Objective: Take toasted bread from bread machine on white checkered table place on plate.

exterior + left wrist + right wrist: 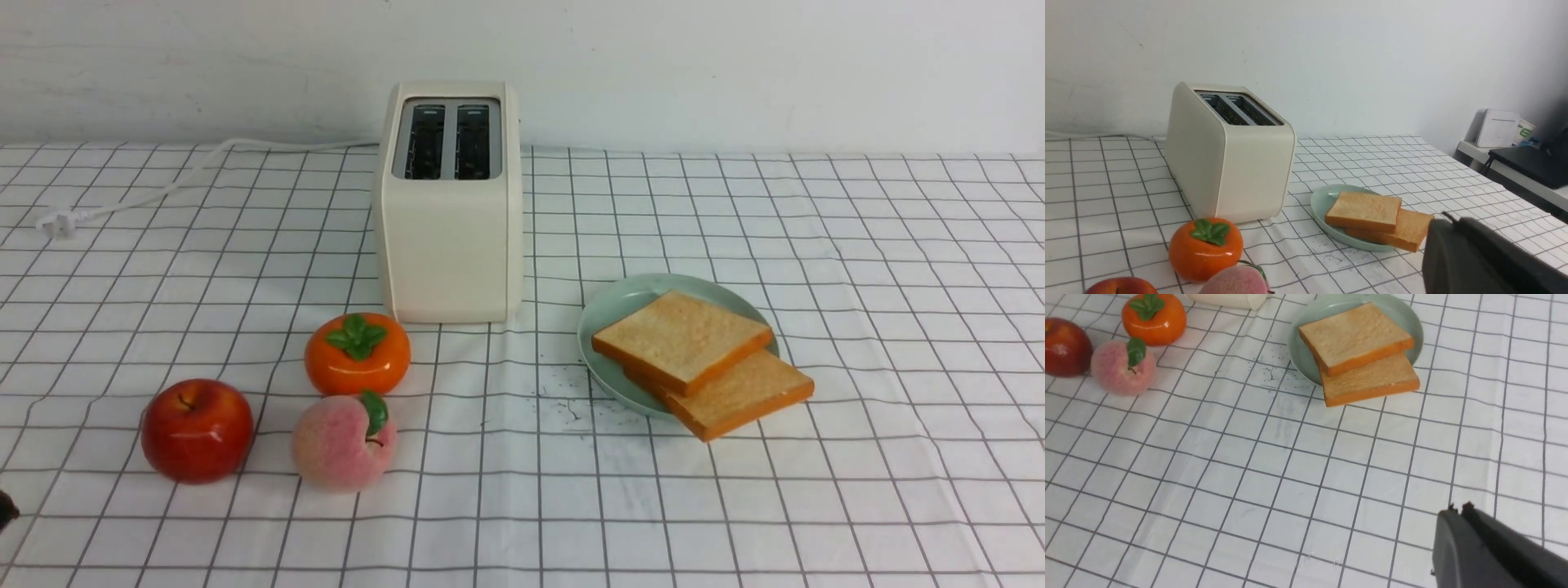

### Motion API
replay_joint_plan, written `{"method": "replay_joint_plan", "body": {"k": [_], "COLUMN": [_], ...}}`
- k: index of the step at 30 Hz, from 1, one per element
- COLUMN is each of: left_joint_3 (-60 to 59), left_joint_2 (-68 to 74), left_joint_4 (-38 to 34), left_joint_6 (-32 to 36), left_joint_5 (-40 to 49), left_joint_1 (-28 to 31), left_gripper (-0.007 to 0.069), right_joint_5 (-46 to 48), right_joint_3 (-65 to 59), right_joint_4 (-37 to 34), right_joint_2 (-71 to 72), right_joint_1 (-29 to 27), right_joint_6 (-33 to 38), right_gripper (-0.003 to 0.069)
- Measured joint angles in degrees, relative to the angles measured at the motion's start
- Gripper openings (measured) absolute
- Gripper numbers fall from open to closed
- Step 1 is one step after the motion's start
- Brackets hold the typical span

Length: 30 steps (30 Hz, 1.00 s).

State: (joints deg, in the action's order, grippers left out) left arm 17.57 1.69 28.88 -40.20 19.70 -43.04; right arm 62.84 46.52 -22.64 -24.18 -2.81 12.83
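Right gripper (1458, 509): nearest; its 2 dark fingers are pressed together, empty, above bare cloth, well apart from the plate.
Left gripper (1447, 218): near; fingers together with no gap seen, gripping nothing.
Fruit: near left on the white checkered table (816, 506), an apple (197, 429), a peach (344, 442) and a persimmon (357, 354).
Toasted bread (682, 339): 2 slices overlapping on the plate (608, 314), right of centre; the lower slice overhangs the near-right rim.
Bread machine (449, 237): farther, left of the plate, both slots empty; its cord (163, 189) trails far left.

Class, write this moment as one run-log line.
bread machine: slots empty | toasted bread: both slices stacked on plate | left gripper: shut, empty | right gripper: shut, empty
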Motion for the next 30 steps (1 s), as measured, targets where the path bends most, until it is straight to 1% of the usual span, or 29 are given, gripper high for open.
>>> {"method": "replay_joint_plan", "body": {"k": [3, 4, 5, 6, 9, 12, 14, 16, 23, 25, 26, 29, 30], "left_joint_3": [-2.52, -2.68, -3.98, -4.1, -5.97, -7.64, -8.25, -8.41, -8.41, -8.41, -8.41, -8.41, -8.41], "left_joint_2": [-0.59, -0.59, -0.59, -0.59, -0.59, -0.59, -0.59, -0.59, -0.59, -0.59, -0.59, -0.59, -0.59], "left_joint_4": [0.16, 0.18, 0.27, 0.27, 0.27, 0.31, 0.31, 0.31, 0.31, 0.31, 0.31, 0.31, 0.31], "left_joint_6": [0.0, 0.0, 0.0, 0.0, 0.0, 0.0, 0.0, 0.0, 0.0, 0.0, 0.0, 0.0, 0.0], "left_joint_5": [-0.54, -0.54, -0.45, -0.45, 0.14, 0.6, 0.8, 1.24, 1.71, 1.79, 1.79, 1.97, 1.97], "left_joint_1": [0.0, 0.0, 0.0, 0.0, 0.0, 0.0, 0.0, 0.0, 0.0, 0.0, 0.0, 0.0, 0.0], "left_gripper": [-0.0013, -0.0013, -0.0013, -0.0013, -0.0013, -0.0013, -0.0013, -0.0013, -0.0013, -0.0013, -0.0013, -0.0013, -0.0013], "right_joint_5": [-4.53, -4.92, -8.15, -9.02, -18.22, -26.28, -29.02, -30.26, -29.96, -31.5, -31.82, -39.75, -41.16], "right_joint_3": [-8.26, -8.8, -13.3, -13.75, -20.36, -25.08, -27.29, -29.68, -35.59, -37.41, -37.61, -44.08, -45.62], "right_joint_4": [1.03, 1.05, 1.61, 1.65, 1.06, 0.78, 0.78, 0.78, 0.72, 4.0, 4.47, 15.27, 16.95], "right_joint_2": [8.75, 9.22, 12.06, 12.54, 14.06, 14.06, 14.06, 14.06, 14.06, 14.5, 14.65, 20.2, 22.14], "right_joint_1": [0.0, 0.0, 0.0, 0.0, 0.0, 0.0, 0.0, 0.0, 0.0, 0.07, 0.16, 2.06, 2.64], "right_joint_6": [-3.67, -3.99, -6.57, -6.83, -9.7, -10.19, -10.19, -10.19, -10.19, -10.19, -10.19, -10.38, -10.74], "right_gripper": [-0.0002, -0.0002, -0.0002, -0.0002, 0.0001, 0.0004, 0.0005, 0.0008, 0.0017, 0.0017, 0.0017, -0.0005, -0.0013]}}
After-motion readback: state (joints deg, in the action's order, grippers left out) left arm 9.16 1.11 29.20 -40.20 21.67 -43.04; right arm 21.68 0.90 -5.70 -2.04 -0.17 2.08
